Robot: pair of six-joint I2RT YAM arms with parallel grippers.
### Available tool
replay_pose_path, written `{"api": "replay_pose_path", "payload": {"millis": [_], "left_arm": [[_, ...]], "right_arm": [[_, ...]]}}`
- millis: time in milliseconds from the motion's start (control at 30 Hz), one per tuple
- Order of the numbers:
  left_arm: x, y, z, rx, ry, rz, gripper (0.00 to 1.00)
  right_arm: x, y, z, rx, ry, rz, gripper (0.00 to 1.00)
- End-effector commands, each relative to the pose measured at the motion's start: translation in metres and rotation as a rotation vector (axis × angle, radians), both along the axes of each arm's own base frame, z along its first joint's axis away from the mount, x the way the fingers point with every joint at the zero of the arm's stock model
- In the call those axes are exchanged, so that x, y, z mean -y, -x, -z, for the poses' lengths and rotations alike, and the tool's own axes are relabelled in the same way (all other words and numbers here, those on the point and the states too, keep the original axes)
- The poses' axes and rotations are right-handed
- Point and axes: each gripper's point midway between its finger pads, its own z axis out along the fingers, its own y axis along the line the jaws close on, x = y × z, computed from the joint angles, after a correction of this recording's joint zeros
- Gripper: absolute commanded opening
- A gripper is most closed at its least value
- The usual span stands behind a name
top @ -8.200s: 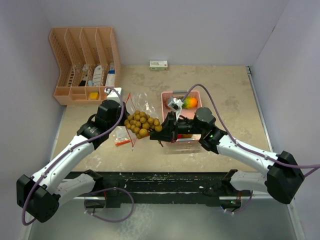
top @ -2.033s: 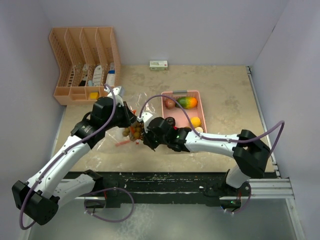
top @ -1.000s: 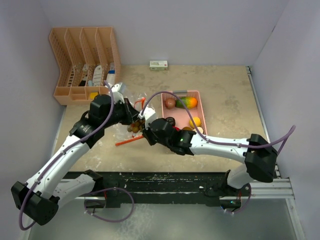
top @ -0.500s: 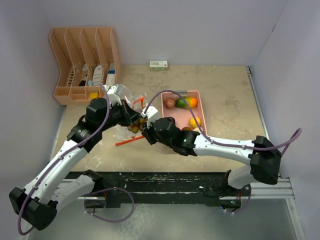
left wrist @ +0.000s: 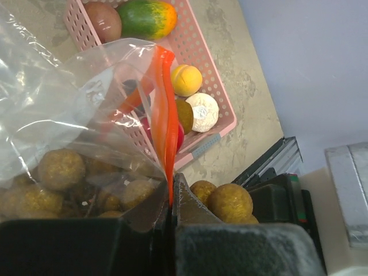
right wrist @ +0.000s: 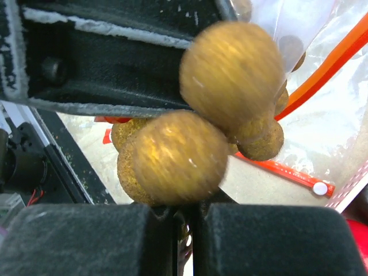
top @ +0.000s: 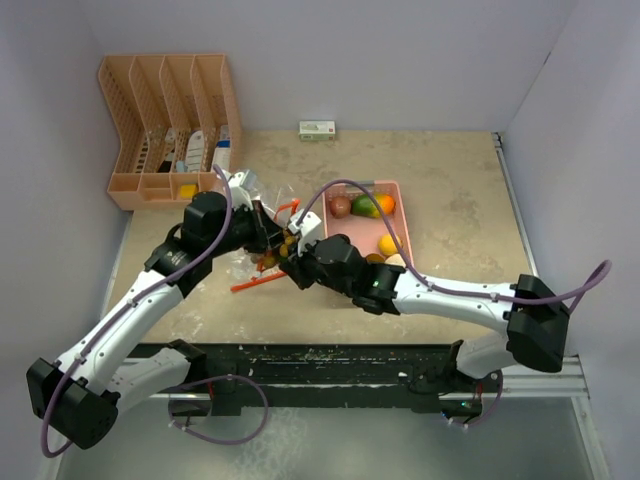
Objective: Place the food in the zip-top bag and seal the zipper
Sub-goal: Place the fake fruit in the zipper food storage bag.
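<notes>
Top view: the left gripper (top: 265, 228) and right gripper (top: 291, 263) meet at the zip-top bag (top: 258, 195), just beside the pink basket (top: 402, 225).

Left wrist: its jaws are pinched tight on the bag's orange zipper strip (left wrist: 167, 115). The cluster of tan balls (left wrist: 60, 169) shows through the plastic, and the mango (left wrist: 146, 17) and lemon (left wrist: 187, 80) lie in the basket.

Right wrist: its jaws are clamped together under the cluster, at the bag's mouth.

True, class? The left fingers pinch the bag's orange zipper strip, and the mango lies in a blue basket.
No: the basket is pink, not blue, as the left wrist view shows. The left fingers do pinch the bag's orange zipper strip, and the mango lies in that basket.
</notes>
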Motion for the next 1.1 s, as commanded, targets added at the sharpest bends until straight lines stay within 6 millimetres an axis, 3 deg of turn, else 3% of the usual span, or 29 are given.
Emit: {"api": "replay_pose_path", "payload": {"millis": [0, 167, 367, 700, 833, 900, 1067], "left_arm": [[0.006, 0.014, -0.018, -0.007, 0.048, 0.051, 0.00], [-0.011, 0.019, -0.017, -0.008, -0.025, -0.002, 0.00], [-0.016, 0.025, -0.010, -0.021, -0.028, -0.011, 0.00], [0.008, 0.009, -0.037, 0.034, 0.055, 0.055, 0.00], [0.014, 0.004, -0.051, 0.064, 0.078, 0.074, 0.00], [0.018, 0.004, -0.057, 0.071, 0.105, 0.085, 0.00], [0.022, 0.008, -0.056, 0.058, 0.152, 0.103, 0.00]], "right_arm": [[-0.001, -0.027, -0.054, 0.065, -0.228, 0.172, 0.00], [0.032, -0.045, -0.056, 0.050, -0.284, 0.307, 0.00], [0.050, -0.054, -0.060, 0.033, -0.324, 0.321, 0.00], [-0.001, -0.025, -0.084, 0.108, -0.362, -0.032, 0.00], [-0.002, -0.031, -0.080, 0.095, -0.369, -0.001, 0.00], [0.004, -0.040, -0.066, 0.027, -0.361, 0.090, 0.00], [0.010, -0.055, -0.056, -0.016, -0.357, 0.163, 0.00]]}}
